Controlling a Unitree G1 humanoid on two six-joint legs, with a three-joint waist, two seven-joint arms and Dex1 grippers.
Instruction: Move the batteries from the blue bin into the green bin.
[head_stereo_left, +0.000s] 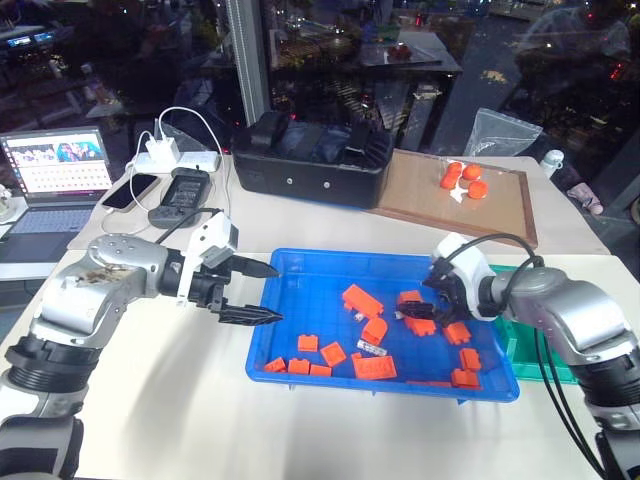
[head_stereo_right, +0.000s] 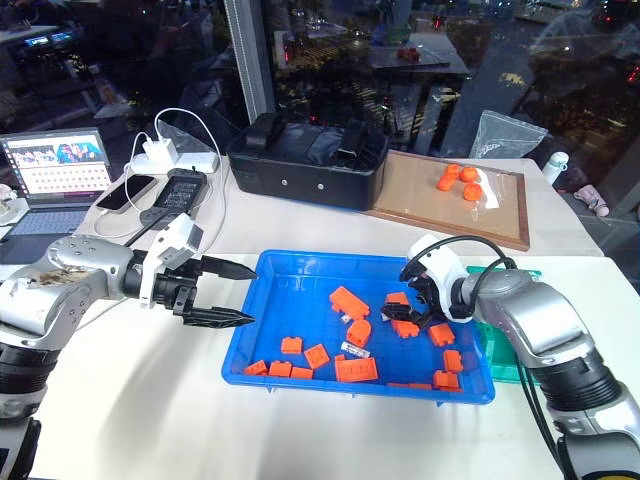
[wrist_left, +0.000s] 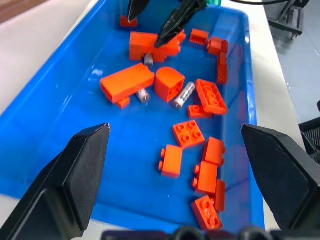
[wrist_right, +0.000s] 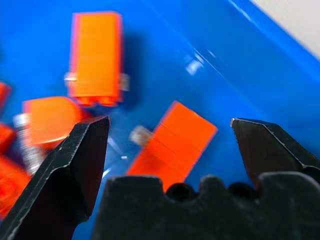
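On a white table (head_stereo_left: 180, 400), the blue bin (head_stereo_left: 300, 262) lies nearest the robot, strewn with orange bricks (head_stereo_left: 373, 367). Three batteries (wrist_left: 183, 95) rest among the bricks near the bin's middle, one beside a rounded brick, another by a long brick, a third half tucked under a brick at the right gripper's fingers. The left gripper (head_stereo_left: 262, 292) hovers at the bin's left rim, its jaws spread wide and holding nothing. The right gripper (head_stereo_left: 425, 302) dips into the bin's right half above the bricks, jaws likewise spread wide and empty. The green bin (head_stereo_left: 524, 340) sits touching the blue bin's right side, mostly hidden by the right arm. Farther back stand a black case (head_stereo_left: 310, 160), a wooden board (head_stereo_left: 450, 205), a phone (head_stereo_left: 130, 190) and a laptop (head_stereo_left: 55, 180).
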